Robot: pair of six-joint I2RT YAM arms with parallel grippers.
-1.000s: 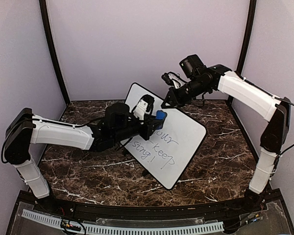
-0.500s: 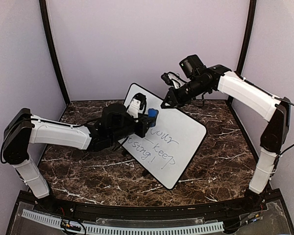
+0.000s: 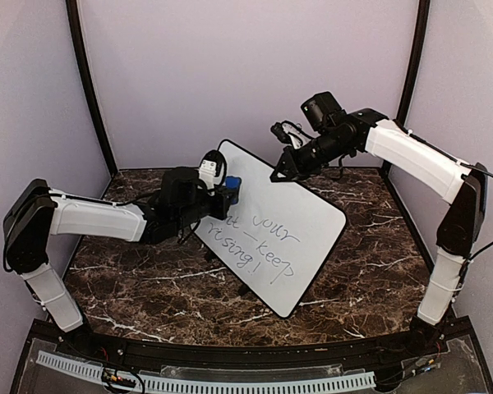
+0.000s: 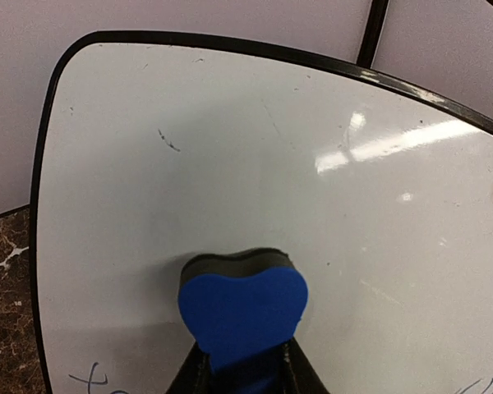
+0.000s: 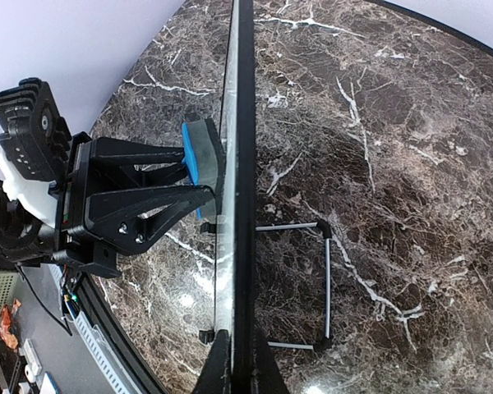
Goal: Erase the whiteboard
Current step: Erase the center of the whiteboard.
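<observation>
The whiteboard stands tilted on a wire stand, with dark handwriting across its middle and lower left. My left gripper is shut on a blue eraser block and presses its dark felt side against the board's upper left. In the left wrist view the eraser sits on the white surface, which is bare around it apart from faint marks. My right gripper is shut on the board's top edge. In the right wrist view the board's edge runs straight up from the right gripper.
The marble table lies under the board. The wire stand sits behind the board. Purple walls close in the back and sides. A black rail runs along the near edge.
My left gripper has slid the eraser left and up across the board, from its upper middle to its upper left. Writing it covered shows again. The right arm has not moved.
</observation>
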